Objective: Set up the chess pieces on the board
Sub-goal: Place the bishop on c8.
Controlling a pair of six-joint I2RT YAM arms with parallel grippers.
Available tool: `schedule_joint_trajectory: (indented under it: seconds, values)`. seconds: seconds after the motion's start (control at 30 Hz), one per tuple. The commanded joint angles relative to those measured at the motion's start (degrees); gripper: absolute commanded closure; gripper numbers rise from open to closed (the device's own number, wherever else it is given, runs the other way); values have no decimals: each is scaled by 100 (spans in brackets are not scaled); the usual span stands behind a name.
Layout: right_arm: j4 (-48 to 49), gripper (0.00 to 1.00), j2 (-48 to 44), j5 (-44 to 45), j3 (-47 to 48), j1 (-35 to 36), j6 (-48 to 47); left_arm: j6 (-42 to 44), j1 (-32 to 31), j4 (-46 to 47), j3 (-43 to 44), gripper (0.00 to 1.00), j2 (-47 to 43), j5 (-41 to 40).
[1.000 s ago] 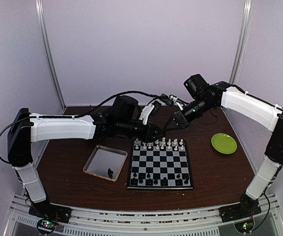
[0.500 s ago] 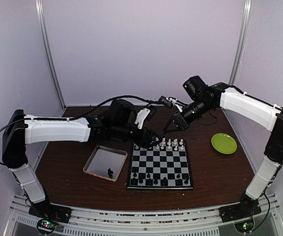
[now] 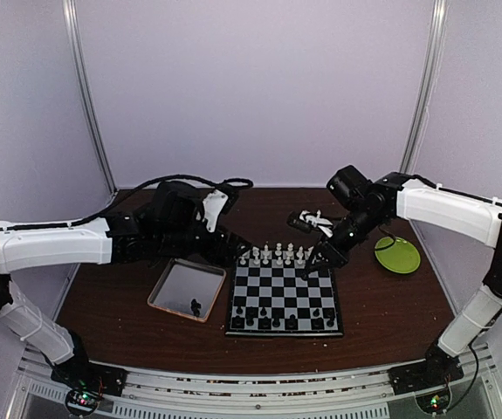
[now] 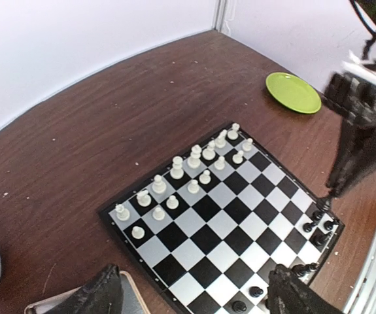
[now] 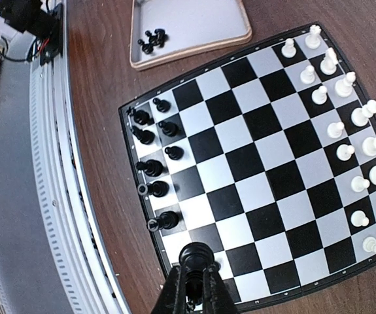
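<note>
Over the right edge of the board [image 3: 285, 292], the right pincer [image 5: 196, 260] is clamped on what seems a black piece [image 5: 196, 250]; lowered off-square, it could topple neighbouring black pieces [image 5: 150, 167]; the left pincer [image 4: 193, 273] gapes wide, empty.

Pale lilac walls [image 3: 259, 87] close the scene at the far side and on the left and right, evenly lit with no hard shadows. Thin metal posts stand in the far left [image 3: 91, 105] and far right [image 3: 425, 78] corners. A dark brown wooden table [image 3: 120, 301] fills the floor. A ribbed aluminium rail [image 3: 259, 388] runs along its near edge.
</note>
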Motion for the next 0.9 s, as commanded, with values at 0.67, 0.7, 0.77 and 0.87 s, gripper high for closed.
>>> schedule_joint_trajectory:
  seconds: [0.67, 0.7, 0.77, 0.87]
  values:
    - [739, 91, -288, 1894, -1331, 1842, -861, -221, 161, -19, -25, 21, -22, -738]
    - [764, 91, -240, 1922, -1330, 1844, -856, -226, 161, -26, -35, 21, -23, -735]
    - [817, 91, -184, 1944, -1348, 1843, -835, -241, 161, -59, -42, 22, -38, -810]
    - [829, 91, -85, 1949, -1332, 1843, -834, -259, 161, 21, -130, 22, -106, -935]
